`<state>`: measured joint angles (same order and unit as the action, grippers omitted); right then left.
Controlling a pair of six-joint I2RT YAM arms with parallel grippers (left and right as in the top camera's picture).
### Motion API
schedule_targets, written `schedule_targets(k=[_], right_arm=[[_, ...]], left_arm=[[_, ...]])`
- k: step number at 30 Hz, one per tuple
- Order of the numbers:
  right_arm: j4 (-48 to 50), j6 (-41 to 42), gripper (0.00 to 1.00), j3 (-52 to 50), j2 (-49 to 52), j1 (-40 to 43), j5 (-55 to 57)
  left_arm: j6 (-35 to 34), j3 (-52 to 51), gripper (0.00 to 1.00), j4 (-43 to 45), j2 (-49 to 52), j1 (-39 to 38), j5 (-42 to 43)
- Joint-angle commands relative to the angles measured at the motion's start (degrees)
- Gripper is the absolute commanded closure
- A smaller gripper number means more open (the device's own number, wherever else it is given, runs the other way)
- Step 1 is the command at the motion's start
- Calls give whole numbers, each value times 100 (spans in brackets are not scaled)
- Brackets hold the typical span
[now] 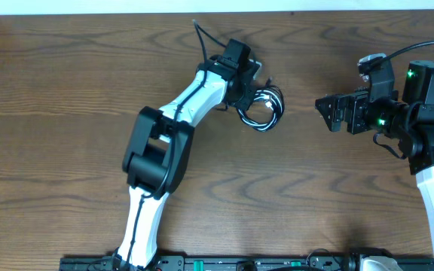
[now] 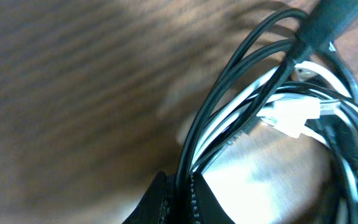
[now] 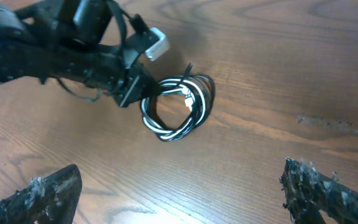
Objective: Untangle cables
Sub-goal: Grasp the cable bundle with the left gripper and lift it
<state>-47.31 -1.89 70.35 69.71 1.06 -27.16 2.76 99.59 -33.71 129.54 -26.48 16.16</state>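
**A:** Left gripper (image 3: 134,94) is right down on the cables (image 1: 264,120), which lie in one small coil at its tips.

**B:** Its wrist view shows that close up: the black cord (image 2: 229,81) and white cord (image 2: 235,106) run side by side into the narrow slot between its pads. I call that clamped on the bundle (the picture is blurred, mind you).

**A:** A white plug (image 2: 291,115) sits just beyond the pinch, tucked among the loops.

**B:** The two cords are wound together, black and white around the same ring, flat on the wooden table (image 1: 66,90).

**A:** And the right gripper (image 1: 324,113)?

**B:** It holds nothing and its fingers are spread wide. The coil lies ahead of it, well apart, right at the left gripper's tips.
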Motion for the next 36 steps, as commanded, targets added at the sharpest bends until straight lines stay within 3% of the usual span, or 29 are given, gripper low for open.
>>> schedule_targets(k=[1, 7, 13, 27, 33, 36], right_arm=[[37, 136, 1, 109, 50, 35, -24], [85, 356, 1, 109, 330, 33, -310], [275, 356, 1, 109, 745, -131, -826], [754, 354, 1, 109, 1399, -1095, -839], [920, 358, 3, 109, 1399, -1421, -839], [970, 542, 6, 109, 1399, -1620, -822]], left_arm=[[-903, 50, 93, -131, -872, -7, -33], [-2070, 50, 93, -562, -1703, -7, -33], [-3222, 50, 93, -922, -1910, -7, -31], [-7230, 37, 93, -1622, -1902, 4, -55], [-7512, 37, 92, -1878, -1902, 4, -55], [-8011, 37, 92, -2120, -1902, 24, -55]])
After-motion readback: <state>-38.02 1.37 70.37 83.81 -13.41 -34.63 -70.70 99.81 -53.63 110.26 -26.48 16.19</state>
